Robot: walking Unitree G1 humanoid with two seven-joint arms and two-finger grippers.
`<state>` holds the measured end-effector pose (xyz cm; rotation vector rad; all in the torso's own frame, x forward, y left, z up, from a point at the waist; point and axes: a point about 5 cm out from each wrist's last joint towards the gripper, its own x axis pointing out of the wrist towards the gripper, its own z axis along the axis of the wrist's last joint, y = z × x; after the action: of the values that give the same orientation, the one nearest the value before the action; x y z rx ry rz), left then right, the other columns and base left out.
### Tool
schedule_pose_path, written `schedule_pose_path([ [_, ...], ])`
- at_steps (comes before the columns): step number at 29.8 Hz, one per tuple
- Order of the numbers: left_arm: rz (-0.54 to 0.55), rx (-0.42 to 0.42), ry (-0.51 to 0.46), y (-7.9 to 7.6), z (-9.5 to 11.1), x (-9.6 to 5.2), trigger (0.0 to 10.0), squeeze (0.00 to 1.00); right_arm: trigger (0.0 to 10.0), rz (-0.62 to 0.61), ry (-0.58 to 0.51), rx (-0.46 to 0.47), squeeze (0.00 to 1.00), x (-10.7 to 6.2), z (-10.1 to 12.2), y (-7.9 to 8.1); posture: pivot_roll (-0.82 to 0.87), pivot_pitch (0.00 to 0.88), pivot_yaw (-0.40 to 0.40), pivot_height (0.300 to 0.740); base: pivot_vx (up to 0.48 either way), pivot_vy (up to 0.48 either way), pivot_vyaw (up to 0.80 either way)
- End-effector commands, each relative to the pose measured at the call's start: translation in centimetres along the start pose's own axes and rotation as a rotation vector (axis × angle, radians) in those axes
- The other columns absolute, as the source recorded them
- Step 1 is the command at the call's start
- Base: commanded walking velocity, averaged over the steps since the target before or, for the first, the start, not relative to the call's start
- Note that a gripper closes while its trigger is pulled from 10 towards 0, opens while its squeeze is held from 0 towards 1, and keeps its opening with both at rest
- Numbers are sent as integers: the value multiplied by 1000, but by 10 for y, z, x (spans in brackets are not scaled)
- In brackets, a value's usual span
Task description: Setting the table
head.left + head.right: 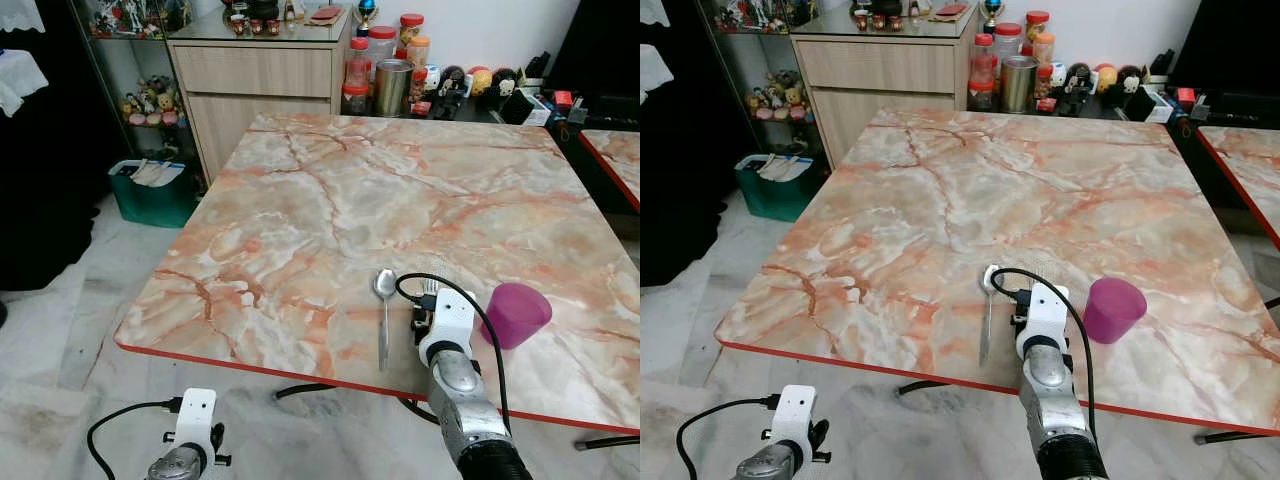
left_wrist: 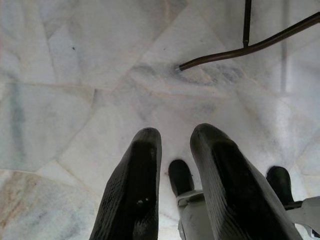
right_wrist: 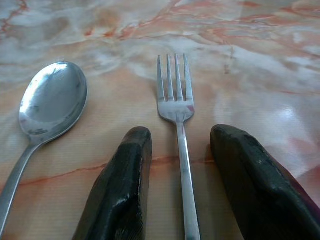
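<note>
A steel spoon [image 1: 384, 300] lies near the front edge of the marble table [image 1: 400, 180], bowl pointing away from me. Just right of it a steel fork [image 3: 175, 100] lies flat, tines away. My right gripper [image 3: 177, 132] is low over the fork's handle, open, one finger on each side and neither touching it. A purple cup [image 1: 516, 314] stands upright to the right of that arm. My left gripper [image 2: 175, 135] hangs below the table edge over the floor, fingers a little apart and holding nothing.
A wooden cabinet [image 1: 260, 80] and several jars and a metal tin [image 1: 392, 86] stand behind the table. A green bin [image 1: 150, 190] sits on the floor at the left. A second marble table [image 1: 615, 155] adjoins on the right.
</note>
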<state>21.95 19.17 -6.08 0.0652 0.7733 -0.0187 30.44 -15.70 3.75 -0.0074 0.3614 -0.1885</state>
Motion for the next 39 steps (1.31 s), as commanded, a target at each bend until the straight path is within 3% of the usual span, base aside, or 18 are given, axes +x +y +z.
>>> schedule_pose_path([
  [1, -11, 7, 33, -2, -6, -1, 10000, 0, 10000, -12, 10, -3, 0, 1, 2, 0, 27, 0, -8, 740, 0, 0, 0],
  [8, -20, 14, 43, -3, -8, -1, 10000, 0, 10000, -16, 52, 11, 0, 1, -3, 1, 26, 0, -4, 740, 0, 0, 0],
  [9, -22, 14, 46, -3, -9, -1, 10000, 0, 6627, -15, 60, 13, 0, 0, -4, 1, 26, 0, -5, 740, 0, 0, 0],
  [10, -23, 14, 48, -3, -9, -1, 10000, 0, 0, -11, 65, 13, 0, 0, -5, 2, 26, 0, -6, 740, 0, 0, 0],
  [20, -41, 11, 65, -5, -12, -2, 10000, 0, 0, 4, 114, 4, 0, 0, -8, 4, 26, 0, -9, 740, 0, 0, 0],
  [39, -52, -11, 71, -6, -12, -2, 10000, 0, 0, -21, 111, 19, 0, 0, -4, 2, 30, 0, -7, 740, 0, 0, 0],
])
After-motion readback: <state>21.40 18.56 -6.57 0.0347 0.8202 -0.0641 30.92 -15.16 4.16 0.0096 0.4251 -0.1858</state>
